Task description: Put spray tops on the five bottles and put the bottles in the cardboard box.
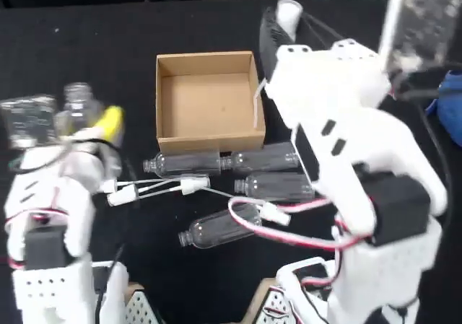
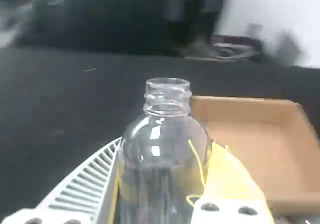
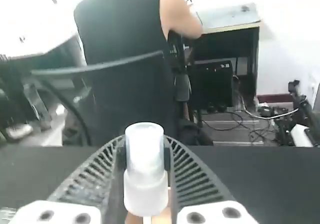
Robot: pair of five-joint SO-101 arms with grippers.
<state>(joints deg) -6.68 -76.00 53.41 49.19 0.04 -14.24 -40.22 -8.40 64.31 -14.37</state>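
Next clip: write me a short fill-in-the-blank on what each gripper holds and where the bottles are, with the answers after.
1. The left gripper is shut on an upright clear ____.
2. The right gripper is shut on a white ____.
3. The cardboard box is ____.
4. ____ bottles lie on the table near the box.
Missing words: bottle; spray top; empty; four.
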